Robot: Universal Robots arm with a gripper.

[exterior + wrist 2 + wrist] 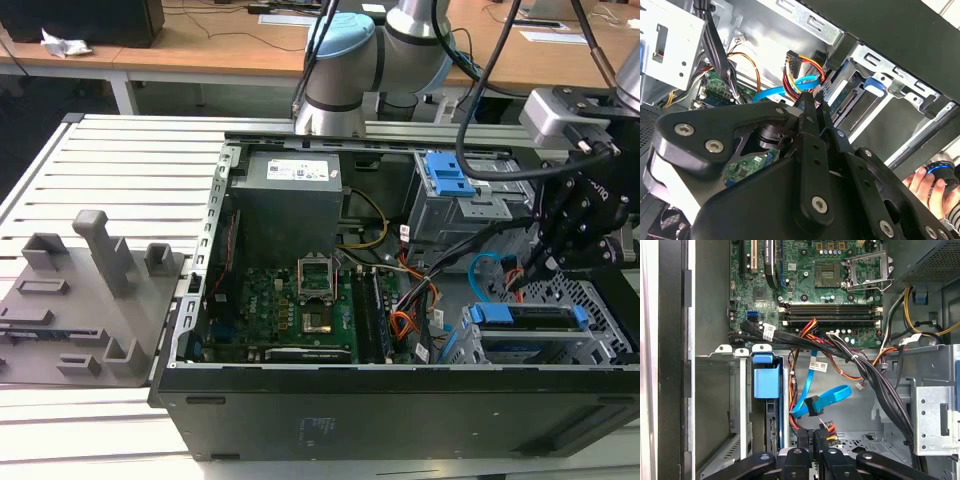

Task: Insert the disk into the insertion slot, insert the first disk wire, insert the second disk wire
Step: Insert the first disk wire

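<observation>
One disk (765, 382) already sits in the insertion slot (744, 390) beside your gripper (811, 439). It pinches the first disk wire (827, 430), apparently to steer its plug. The second disk wire (832, 395) loops loose just ahead.

The disk (528, 318) sits in a bright blue carrier within the silver-grey, perforated insertion slot (590, 297). Beside the green motherboard (805, 285), the second disk wire (826, 397) is light blue. The first disk wire (799, 75) looks red, orange and yellow, perhaps with black. The pincer (812, 442) is black. The worktop (130, 160) is pale grey and ribbed.
</observation>
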